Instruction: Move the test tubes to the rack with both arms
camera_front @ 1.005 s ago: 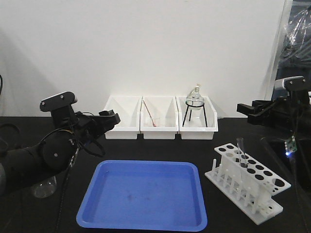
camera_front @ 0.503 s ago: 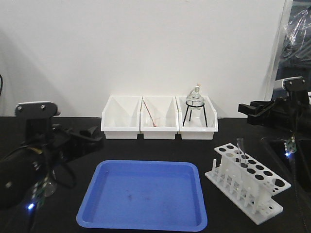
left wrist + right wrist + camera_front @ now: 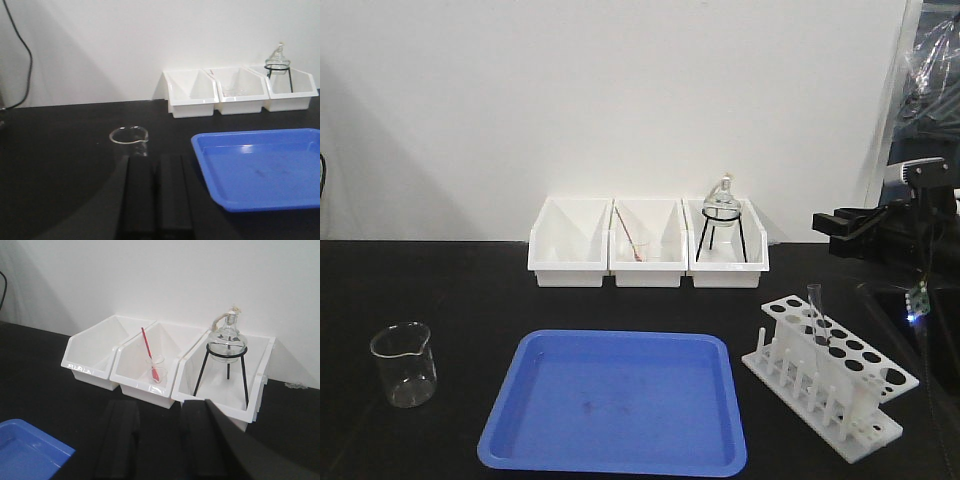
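Note:
The white rack [image 3: 840, 385] stands on the black table at the right. One clear test tube [image 3: 814, 312] stands upright in a hole of it. No other test tube shows. My right gripper [image 3: 826, 222] hovers high at the right edge, above and behind the rack. In the right wrist view it [image 3: 159, 407] is open and empty, facing the bins. My left arm is out of the front view. In the left wrist view my left gripper [image 3: 156, 159] is shut and empty, low over the table, just short of a glass beaker [image 3: 129, 136].
A blue tray [image 3: 620, 455] lies front centre and also shows in the left wrist view [image 3: 260, 200]. The beaker [image 3: 405, 365] stands at the left. Three white bins [image 3: 570, 270] line the back wall; one holds a reddish rod [image 3: 148, 355], one a glass burner on a tripod [image 3: 722, 205].
My left arm has pulled back to the left and out of the front view, uncovering the beaker. The right arm, rack and tube have stayed put.

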Available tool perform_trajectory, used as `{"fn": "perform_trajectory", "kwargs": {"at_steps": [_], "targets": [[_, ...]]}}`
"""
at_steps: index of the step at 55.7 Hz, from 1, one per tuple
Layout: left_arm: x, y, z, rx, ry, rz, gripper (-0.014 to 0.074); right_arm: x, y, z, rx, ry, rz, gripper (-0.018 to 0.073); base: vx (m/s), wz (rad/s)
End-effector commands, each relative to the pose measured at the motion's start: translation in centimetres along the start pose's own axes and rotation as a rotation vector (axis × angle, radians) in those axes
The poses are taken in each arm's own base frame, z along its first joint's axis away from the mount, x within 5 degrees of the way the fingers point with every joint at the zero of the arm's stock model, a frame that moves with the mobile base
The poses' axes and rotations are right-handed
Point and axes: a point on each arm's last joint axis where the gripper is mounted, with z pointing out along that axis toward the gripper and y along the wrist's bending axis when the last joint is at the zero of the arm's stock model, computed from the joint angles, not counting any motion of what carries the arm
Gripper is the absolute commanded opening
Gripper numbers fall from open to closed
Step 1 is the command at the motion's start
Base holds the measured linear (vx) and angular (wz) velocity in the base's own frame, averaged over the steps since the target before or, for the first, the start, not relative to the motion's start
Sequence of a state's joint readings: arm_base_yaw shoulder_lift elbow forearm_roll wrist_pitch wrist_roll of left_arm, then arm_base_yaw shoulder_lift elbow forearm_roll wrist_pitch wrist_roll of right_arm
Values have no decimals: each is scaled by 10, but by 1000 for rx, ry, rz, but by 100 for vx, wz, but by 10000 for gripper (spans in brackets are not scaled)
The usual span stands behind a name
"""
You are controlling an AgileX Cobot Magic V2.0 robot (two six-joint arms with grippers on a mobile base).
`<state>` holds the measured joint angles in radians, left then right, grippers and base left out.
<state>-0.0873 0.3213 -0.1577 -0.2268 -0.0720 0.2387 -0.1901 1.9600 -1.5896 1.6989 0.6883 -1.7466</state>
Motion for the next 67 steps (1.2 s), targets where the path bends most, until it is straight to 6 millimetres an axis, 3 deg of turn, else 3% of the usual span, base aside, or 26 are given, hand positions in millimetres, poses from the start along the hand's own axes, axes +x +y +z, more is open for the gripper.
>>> {"fn": "perform_trajectory", "kwargs": {"at_steps": [1, 7, 18, 67], "targets": [[8, 3, -20, -49, -105, 37, -8, -39, 12, -14, -22, -130, 16, 288, 0, 0], [31, 3, -35, -77, -136, 33, -8, -39, 12, -14, -22, -130, 16, 288, 0, 0], [61, 4, -27, -81, 21, -92, -8, -37, 11, -13, -21, -126, 18, 288, 0, 0], [67, 3, -27, -72, 94, -105, -7, -37, 11, -13, -22, -126, 18, 288, 0, 0]]}}
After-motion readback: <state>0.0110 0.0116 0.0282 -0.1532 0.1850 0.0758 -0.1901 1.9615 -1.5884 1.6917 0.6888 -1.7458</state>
